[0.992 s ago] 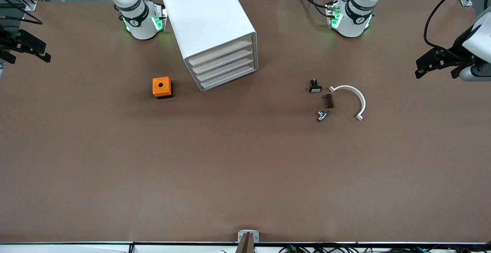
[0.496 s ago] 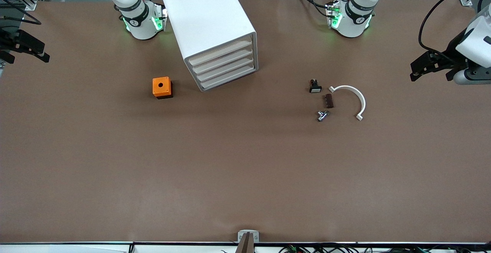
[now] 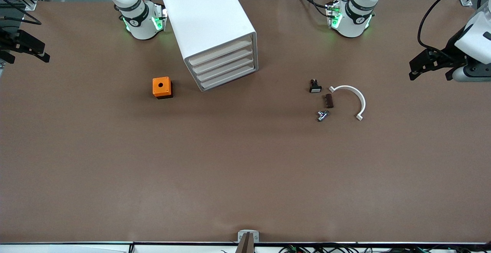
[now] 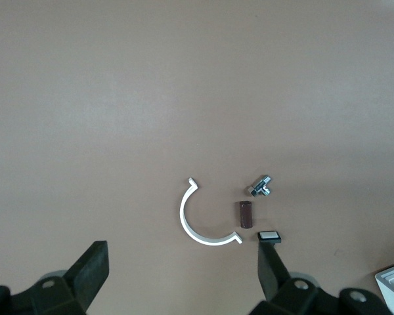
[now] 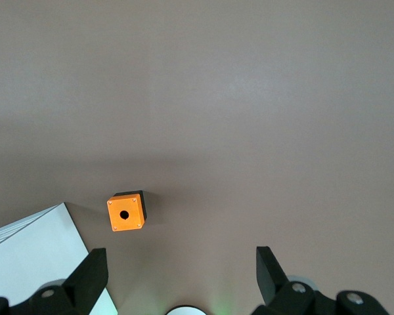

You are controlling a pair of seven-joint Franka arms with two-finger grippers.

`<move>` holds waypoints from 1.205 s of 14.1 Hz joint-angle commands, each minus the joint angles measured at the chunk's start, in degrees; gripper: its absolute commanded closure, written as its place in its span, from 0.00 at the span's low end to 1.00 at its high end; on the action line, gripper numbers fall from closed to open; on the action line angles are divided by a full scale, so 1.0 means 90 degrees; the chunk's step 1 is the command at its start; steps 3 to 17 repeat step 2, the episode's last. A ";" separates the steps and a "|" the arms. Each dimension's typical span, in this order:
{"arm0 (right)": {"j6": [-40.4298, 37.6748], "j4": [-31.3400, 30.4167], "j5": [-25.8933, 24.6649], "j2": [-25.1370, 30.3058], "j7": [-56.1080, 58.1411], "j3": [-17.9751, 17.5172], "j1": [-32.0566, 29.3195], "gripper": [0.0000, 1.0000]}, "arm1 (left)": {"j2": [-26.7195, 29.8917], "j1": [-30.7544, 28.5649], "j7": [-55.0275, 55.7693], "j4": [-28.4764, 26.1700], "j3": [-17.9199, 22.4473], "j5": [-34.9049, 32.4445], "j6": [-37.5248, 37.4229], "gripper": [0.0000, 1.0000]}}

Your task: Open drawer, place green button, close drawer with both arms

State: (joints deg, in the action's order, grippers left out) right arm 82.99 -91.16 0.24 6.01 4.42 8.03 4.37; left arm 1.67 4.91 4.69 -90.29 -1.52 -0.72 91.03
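Note:
The white cabinet (image 3: 209, 23) stands near the right arm's base, and its four beige-fronted drawers (image 3: 224, 67) are all shut. The green-capped button is not in view. My left gripper (image 3: 431, 71) is open and empty, up in the air over the left arm's end of the table. In the left wrist view (image 4: 182, 259) it hangs over bare table near several small parts. My right gripper (image 3: 25, 55) is open and empty over the right arm's end of the table. In the right wrist view (image 5: 180, 262) it looks down on the cabinet's corner (image 5: 33, 256).
An orange cube with a round hole (image 3: 162, 87) sits beside the cabinet. A black piece with a white rectangular cap (image 3: 315, 87), a brown block (image 3: 328, 101), a metal fitting (image 3: 322, 115) and a white half-ring (image 3: 355, 96) lie together nearer the left arm's base.
My left gripper has shifted slightly toward the middle of the table. My right gripper has barely moved. Nothing on the table has moved.

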 commanded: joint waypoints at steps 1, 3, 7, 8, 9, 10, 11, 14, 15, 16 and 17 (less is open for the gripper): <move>0.0007 -0.0154 0.0062 0.0162 0.0114 -0.0033 -0.0066 0.00 | -0.0039 -0.0058 0.0016 0.0110 -0.0036 -0.0018 -0.0046 0.00; 0.0007 -0.0154 0.0052 0.0162 0.0114 -0.0033 -0.0066 0.00 | -0.0039 -0.0058 0.0016 0.0110 -0.0036 -0.0018 -0.0046 0.00; 0.0007 -0.0154 0.0052 0.0162 0.0114 -0.0033 -0.0066 0.00 | -0.0039 -0.0058 0.0016 0.0110 -0.0036 -0.0018 -0.0046 0.00; 0.0007 -0.0154 0.0052 0.0162 0.0114 -0.0033 -0.0066 0.00 | -0.0039 -0.0058 0.0016 0.0110 -0.0036 -0.0018 -0.0046 0.00; 0.0007 -0.0154 0.0052 0.0162 0.0114 -0.0033 -0.0066 0.00 | -0.0039 -0.0058 0.0016 0.0110 -0.0036 -0.0018 -0.0046 0.00; 0.0007 -0.0154 0.0052 0.0162 0.0114 -0.0033 -0.0066 0.00 | -0.0039 -0.0058 0.0016 0.0110 -0.0036 -0.0018 -0.0046 0.00; 0.0007 -0.0154 0.0052 0.0162 0.0114 -0.0033 -0.0066 0.00 | -0.0039 -0.0058 0.0016 0.0110 -0.0036 -0.0018 -0.0046 0.00; 0.0007 -0.0154 0.0052 0.0162 0.0114 -0.0033 -0.0066 0.00 | -0.0039 -0.0058 0.0016 0.0110 -0.0036 -0.0018 -0.0046 0.00; 0.0007 -0.0154 0.0052 0.0162 0.0114 -0.0033 -0.0066 0.00 | -0.0039 -0.0058 0.0016 0.0110 -0.0036 -0.0018 -0.0046 0.00; 0.0007 -0.0154 0.0052 0.0162 0.0114 -0.0033 -0.0066 0.00 | -0.0039 -0.0058 0.0016 0.0110 -0.0036 -0.0018 -0.0046 0.00; 0.0007 -0.0154 0.0052 0.0162 0.0114 -0.0033 -0.0066 0.00 | -0.0039 -0.0058 0.0016 0.0110 -0.0036 -0.0018 -0.0046 0.00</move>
